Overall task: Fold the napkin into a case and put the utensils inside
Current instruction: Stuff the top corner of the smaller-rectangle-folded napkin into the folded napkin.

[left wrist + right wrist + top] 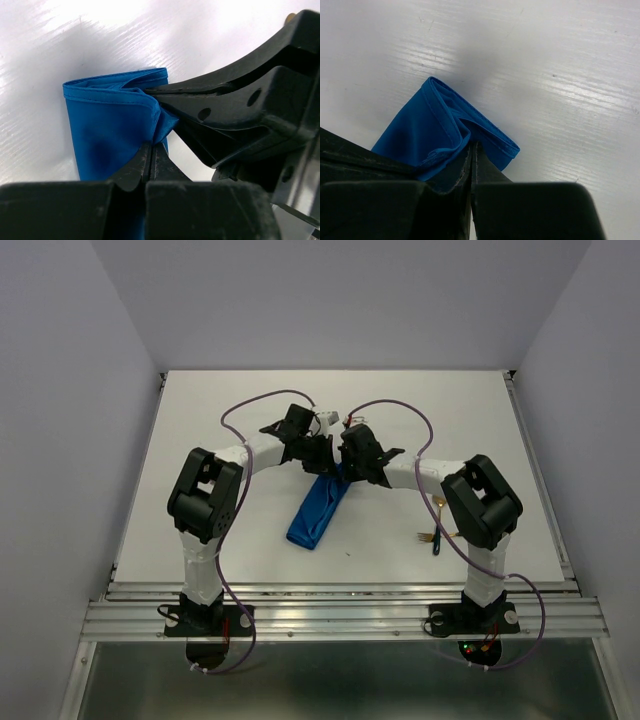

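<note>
The blue napkin (316, 510) lies folded into a narrow strip, the case shape, slanting across the middle of the table. Both grippers meet at its far end. My left gripper (151, 145) is shut on a fold of the napkin (107, 125) at its upper right corner. My right gripper (473, 146) is shut on the napkin (432, 132) at the hem beside it, and its fingers (165, 91) reach in from the right in the left wrist view. Of the utensils, the fork (430, 538) and the spoon (440, 506) lie by the right arm, partly hidden by it.
The white table (220, 430) ends in a metal rail (340, 612) at the near edge, where both arm bases are bolted. Grey walls close in the left, right and back. Purple cables (250, 405) loop above the wrists.
</note>
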### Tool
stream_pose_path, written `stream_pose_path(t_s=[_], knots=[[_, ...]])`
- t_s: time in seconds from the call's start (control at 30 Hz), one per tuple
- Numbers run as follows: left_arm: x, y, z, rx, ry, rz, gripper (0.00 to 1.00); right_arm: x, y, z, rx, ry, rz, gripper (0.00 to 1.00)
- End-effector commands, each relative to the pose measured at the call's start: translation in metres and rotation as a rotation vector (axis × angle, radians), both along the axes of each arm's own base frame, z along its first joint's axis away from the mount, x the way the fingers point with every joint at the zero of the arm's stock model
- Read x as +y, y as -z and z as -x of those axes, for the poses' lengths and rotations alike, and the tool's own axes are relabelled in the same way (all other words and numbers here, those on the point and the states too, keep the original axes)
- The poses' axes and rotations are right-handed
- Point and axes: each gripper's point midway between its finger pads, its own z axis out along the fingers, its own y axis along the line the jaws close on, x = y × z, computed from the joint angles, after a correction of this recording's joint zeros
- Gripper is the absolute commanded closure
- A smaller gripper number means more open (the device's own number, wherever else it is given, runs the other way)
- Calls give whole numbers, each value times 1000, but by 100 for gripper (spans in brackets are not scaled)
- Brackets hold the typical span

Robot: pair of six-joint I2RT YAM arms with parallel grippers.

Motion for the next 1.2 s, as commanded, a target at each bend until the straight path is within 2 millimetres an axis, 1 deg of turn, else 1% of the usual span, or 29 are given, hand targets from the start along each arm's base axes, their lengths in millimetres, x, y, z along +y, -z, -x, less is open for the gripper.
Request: stream_pose_path(t_s=[0.0, 0.07, 0.1, 0.23, 0.4, 0.43, 0.5, 0.57, 0.6, 0.7, 0.83, 0.9, 0.93, 1.03, 1.17], knots=[[6, -10, -2, -25, -9, -55, 100, 9, -20, -13, -38, 9, -91, 99], [11, -6, -2, -23, -15, -88, 100, 13, -20, -10, -29, -4, -109, 99], [14, -4, -1, -24, -12, -105, 100, 9, -20, -12, -23, 5, -116, 99], [23, 1, -1, -25, -3, -166, 100, 10, -23, -12, -19, 5, -148, 99], [25, 8, 0, -16, 5, -203, 100, 13, -27, -10, -16, 0, -176, 99], [24, 8, 0, -19, 9, -198, 100, 11, -29, -13, -19, 9, -183, 99], [18, 7, 0, -23, 17, -194, 100, 12, -31, -11, -14, 7, -199, 99], [16, 11, 2, -14, 24, -212, 100, 15, -35, -9, -12, -1, -216, 99], [13, 10, 1, -17, 30, -218, 100, 19, -42, -14, -39, -3, -244, 99], [15, 11, -1, -18, 15, -244, 100, 20, -45, -14, -38, -2, -251, 99], [20, 0, -8, -46, -20, -272, 100, 19, -43, -13, -36, 3, -250, 99], [22, -7, -14, -66, -41, -292, 100, 19, -41, -12, -30, 5, -251, 99], [26, -6, -15, -66, -54, -318, 100, 19, -41, -12, -30, 5, -251, 99], [22, -5, -15, -68, -41, -327, 100, 19, -41, -12, -27, 12, -259, 99], [14, 11, -4, -29, 0, -324, 100, 21, -46, -11, -30, 16, -280, 99]])
